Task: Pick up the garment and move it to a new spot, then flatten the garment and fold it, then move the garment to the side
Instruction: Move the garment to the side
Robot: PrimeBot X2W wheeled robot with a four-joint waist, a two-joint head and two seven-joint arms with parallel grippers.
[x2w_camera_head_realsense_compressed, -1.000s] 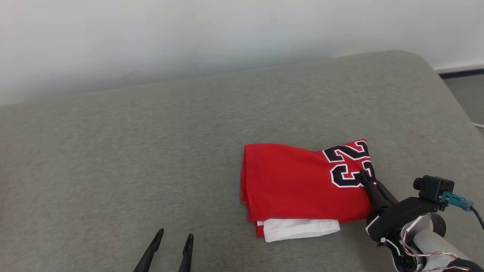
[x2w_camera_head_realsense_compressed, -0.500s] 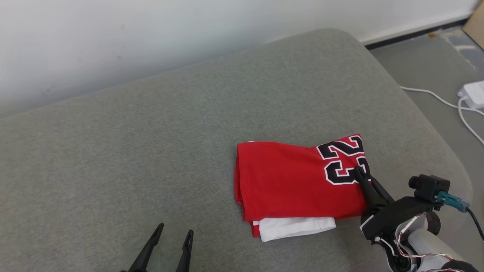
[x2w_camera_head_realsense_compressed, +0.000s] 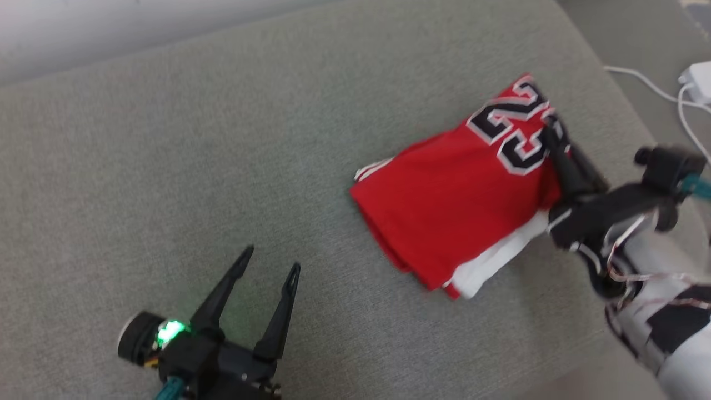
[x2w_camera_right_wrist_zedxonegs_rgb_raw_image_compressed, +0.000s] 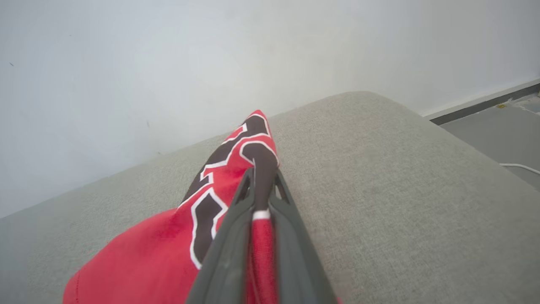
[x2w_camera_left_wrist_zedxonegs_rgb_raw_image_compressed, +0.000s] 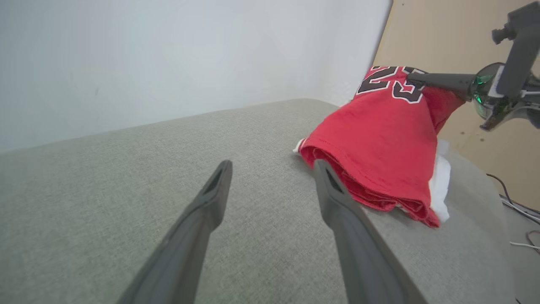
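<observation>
My right gripper (x2w_camera_head_realsense_compressed: 551,129) pinches the numbered corner of a folded red jersey (x2w_camera_head_realsense_compressed: 455,200) on a grey cushion (x2w_camera_head_realsense_compressed: 166,144), its two dark fingers pressed together on the cloth beside the black-and-white 23 (x2w_camera_head_realsense_compressed: 508,136). Seen along that gripper (x2w_camera_right_wrist_zedxonegs_rgb_raw_image_compressed: 262,166) from my right wrist, a red fold with a white stripe runs up between the fingers. The jersey (x2w_camera_right_wrist_zedxonegs_rgb_raw_image_compressed: 143,261) spreads away to the lower left, with the cushion (x2w_camera_right_wrist_zedxonegs_rgb_raw_image_compressed: 400,190) on the other side and a white wall (x2w_camera_right_wrist_zedxonegs_rgb_raw_image_compressed: 126,63) behind. From my left wrist, the jersey (x2w_camera_left_wrist_zedxonegs_rgb_raw_image_compressed: 379,139) hangs tent-like from the clamped corner, that end raised off the cushion (x2w_camera_left_wrist_zedxonegs_rgb_raw_image_compressed: 105,177) while its folded lower edge rests on the fabric. A white layer (x2w_camera_left_wrist_zedxonegs_rgb_raw_image_compressed: 441,190) shows beneath the red. My left gripper (x2w_camera_head_realsense_compressed: 271,264) hovers low over the cushion, clear of the jersey on my left side, fingers spread wide and holding nothing. In its own view the gripper (x2w_camera_left_wrist_zedxonegs_rgb_raw_image_compressed: 272,169) points over bare cushion, with the jersey off to the right. The jersey sits toward the cushion's right end, near the rounded corner. On the floor (x2w_camera_head_realsense_compressed: 639,33) past that end lie a white cable (x2w_camera_head_realsense_compressed: 639,80) and a white block (x2w_camera_head_realsense_compressed: 697,83), perhaps a power adapter; the head view is blurred there.
</observation>
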